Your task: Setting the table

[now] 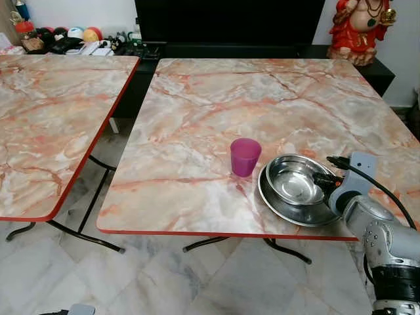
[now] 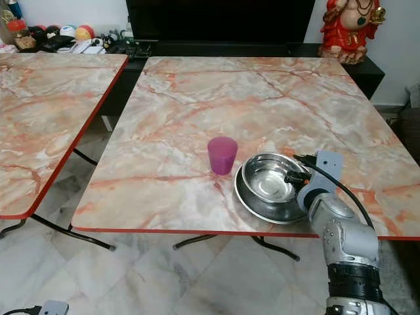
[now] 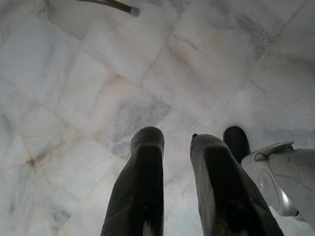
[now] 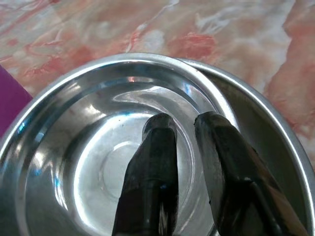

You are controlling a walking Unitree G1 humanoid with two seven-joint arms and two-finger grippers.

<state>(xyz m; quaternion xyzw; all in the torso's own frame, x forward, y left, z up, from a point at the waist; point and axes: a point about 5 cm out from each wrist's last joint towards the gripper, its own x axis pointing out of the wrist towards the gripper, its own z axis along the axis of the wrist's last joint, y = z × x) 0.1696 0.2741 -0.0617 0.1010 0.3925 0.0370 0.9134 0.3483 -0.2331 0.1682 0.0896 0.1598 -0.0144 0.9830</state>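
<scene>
where right fingers (image 4: 184,129) hover, steel bowl (image 1: 293,180) sits upright.

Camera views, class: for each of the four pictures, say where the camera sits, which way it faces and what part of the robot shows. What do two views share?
Left eye view: head, looking forward and down at the marble table; right arm beside the steel bowl.
Right eye view: head, same scene, purple cup.
Left wrist view: faces the tiled floor; left gripper fingers.
Right wrist view: looks into the bowl; right gripper.
Shared: bowl, in the right wrist and eye views.
</scene>
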